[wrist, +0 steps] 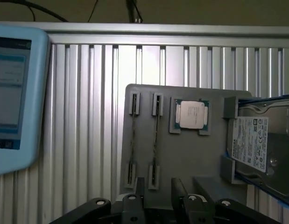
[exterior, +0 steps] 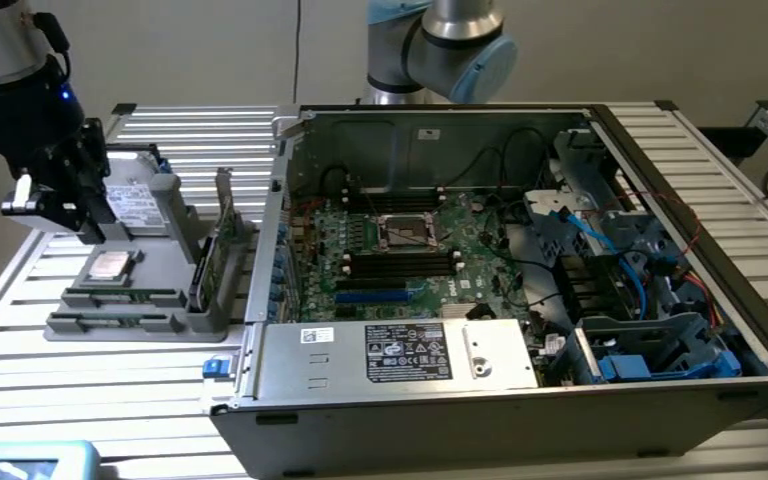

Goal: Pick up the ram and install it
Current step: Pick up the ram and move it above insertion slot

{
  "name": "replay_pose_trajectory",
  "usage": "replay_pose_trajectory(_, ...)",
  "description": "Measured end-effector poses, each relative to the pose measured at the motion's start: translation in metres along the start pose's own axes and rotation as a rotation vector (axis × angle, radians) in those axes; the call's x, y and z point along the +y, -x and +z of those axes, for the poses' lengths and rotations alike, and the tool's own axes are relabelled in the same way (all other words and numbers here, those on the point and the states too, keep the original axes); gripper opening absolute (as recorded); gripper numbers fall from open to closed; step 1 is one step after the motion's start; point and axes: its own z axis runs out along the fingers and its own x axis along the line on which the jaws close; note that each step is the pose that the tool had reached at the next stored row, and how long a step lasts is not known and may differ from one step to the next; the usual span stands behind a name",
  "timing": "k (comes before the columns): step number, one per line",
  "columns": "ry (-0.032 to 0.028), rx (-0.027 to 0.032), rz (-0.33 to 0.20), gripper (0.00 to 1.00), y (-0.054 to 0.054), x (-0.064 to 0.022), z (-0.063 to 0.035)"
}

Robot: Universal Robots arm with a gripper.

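Your arm [exterior: 440,48] shows its joint at the top centre of the exterior view, while its wrist [exterior: 4,60] hangs in the upper left, gripper [exterior: 75,215] pointing down, black fingers [wrist: 138,191] apart and holding nothing.

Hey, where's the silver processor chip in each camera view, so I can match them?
Exterior view: processor chip on the gray tray, at the exterior view's left, beside the open computer case.
Wrist view: processor chip on the same tray, between the ram sticks and the hard drive.
Shared landmark: the hard drive with its white label.
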Motion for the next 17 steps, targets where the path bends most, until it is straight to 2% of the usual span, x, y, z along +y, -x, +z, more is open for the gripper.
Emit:
replay_pose_trajectory(7,0.0002,-0.001,0.035,0.36,-0.001,-0.0001,0.0127)
replay_pose_trajectory(17,-0.0001,-0.0014,0.049,0.36,-0.014,-0.0006,0.0303)
